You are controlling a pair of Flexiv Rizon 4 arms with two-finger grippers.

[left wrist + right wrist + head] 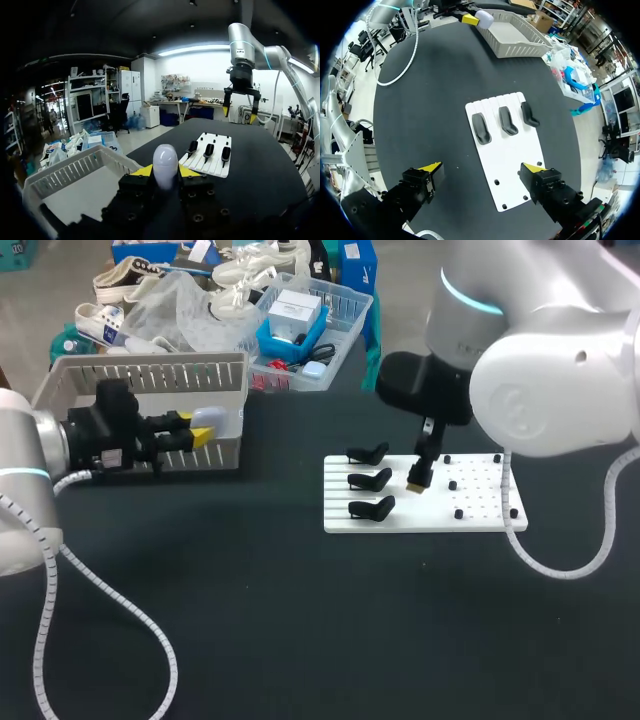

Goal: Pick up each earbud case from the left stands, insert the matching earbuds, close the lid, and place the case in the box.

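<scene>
currently our left tool [200,428] is clamped on a smooth white egg-shaped earbud case [165,166], its two yellow tips pressing the case from either side and the rounded end sticking out ahead of them. in the head view the case sits against the front wall of the white slatted plastic basket [140,370], near that wall's right end. the left wrist view shows the basket's rim just beside and below the tool, and we cannot tell whether the case is over the basket's inside. our right tool [481,168] hangs above the black worktop [300,620] with its fingers wide apart and nothing between them. under it lies a flat white board [505,160], with one yellow tip over the board's edge and the other out over the bare worktop beside it. three black curved stands [370,480] sit in a row on the board's left part, close together but not touching, and small black pegs [455,485] dot its right part. in the head view the right tool points down just beside the middle stand, between the stands and the pegs. the board is well apart from the basket. a white coiled cable [120,610] from our left arm loops over the worktop.
</scene>
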